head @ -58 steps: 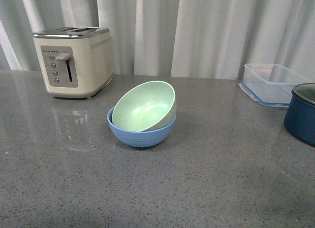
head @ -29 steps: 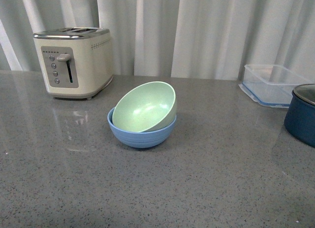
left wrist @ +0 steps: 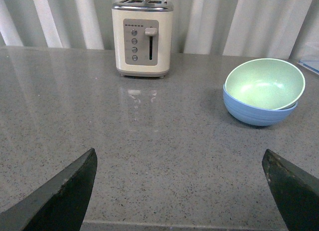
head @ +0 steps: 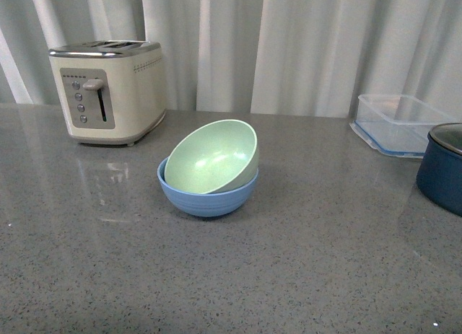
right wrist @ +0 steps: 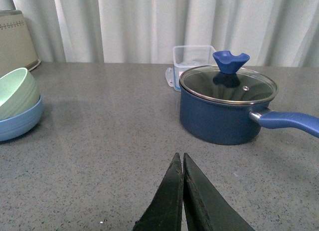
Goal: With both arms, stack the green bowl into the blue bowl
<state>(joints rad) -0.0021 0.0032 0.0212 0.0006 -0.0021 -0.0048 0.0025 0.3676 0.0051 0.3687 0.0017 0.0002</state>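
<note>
The green bowl (head: 213,156) sits tilted inside the blue bowl (head: 207,196) at the middle of the grey counter; its opening leans toward the front left. Both also show in the left wrist view, green bowl (left wrist: 264,84) in blue bowl (left wrist: 256,113), and at the edge of the right wrist view, green bowl (right wrist: 17,93) over blue bowl (right wrist: 19,122). Neither arm shows in the front view. My left gripper (left wrist: 179,163) is open and empty, well short of the bowls. My right gripper (right wrist: 180,158) is shut on nothing, over bare counter.
A cream toaster (head: 108,90) stands at the back left. A clear container (head: 399,122) and a dark navy pot (head: 442,167) with a glass lid (right wrist: 228,85) stand at the right. Grey curtains hang behind the counter.
</note>
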